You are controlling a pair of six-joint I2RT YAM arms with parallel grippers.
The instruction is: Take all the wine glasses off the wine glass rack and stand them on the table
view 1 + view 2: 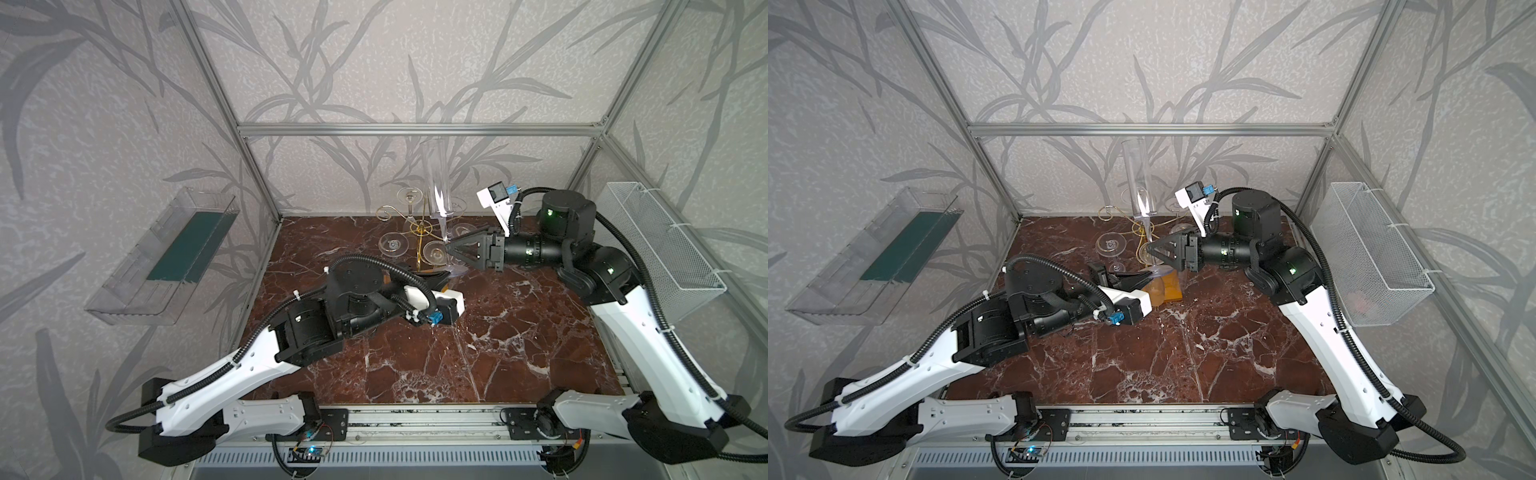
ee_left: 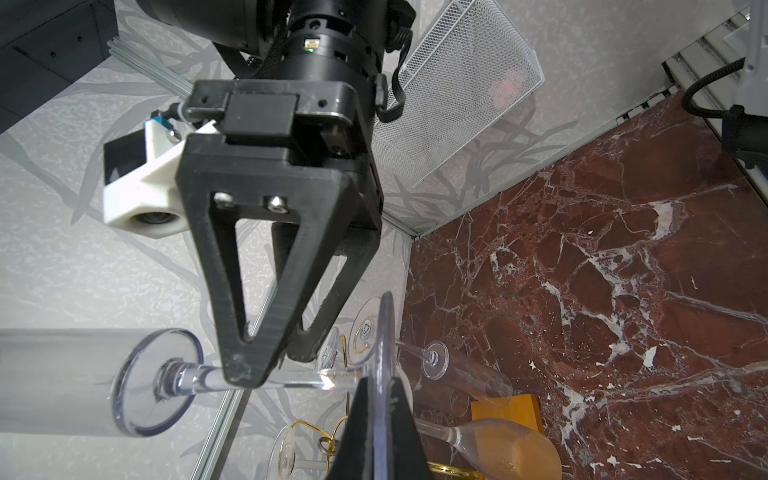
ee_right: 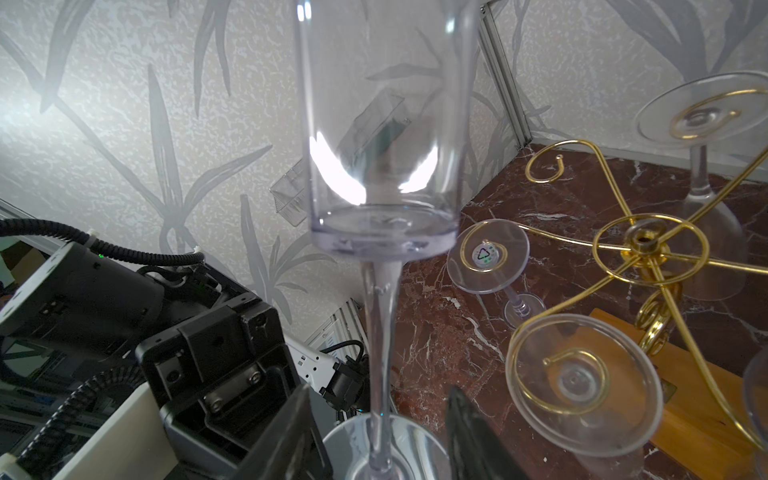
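A tall clear wine glass (image 1: 436, 178) stands upright, bowl up, beside the gold wire wine glass rack (image 1: 419, 230), clear of its arms. My left gripper (image 2: 382, 399) is shut on the rim of the glass's round foot (image 2: 384, 328); in a top view it shows beside the rack's wooden base (image 1: 1169, 286). From the right, my right gripper (image 3: 380, 390) is open, one finger on each side of the thin stem (image 3: 380, 328), with a gap on both sides. It shows at stem height in both top views (image 1: 449, 249) (image 1: 1152, 247).
Several other clear glasses (image 3: 584, 382) hang foot-up in the rack's spiral arms (image 3: 648, 239), close to the right gripper. A white mesh basket (image 1: 660, 245) hangs on the right wall, a clear plastic bin (image 1: 166, 257) on the left. The red marble tabletop (image 1: 457, 353) spreads in front.
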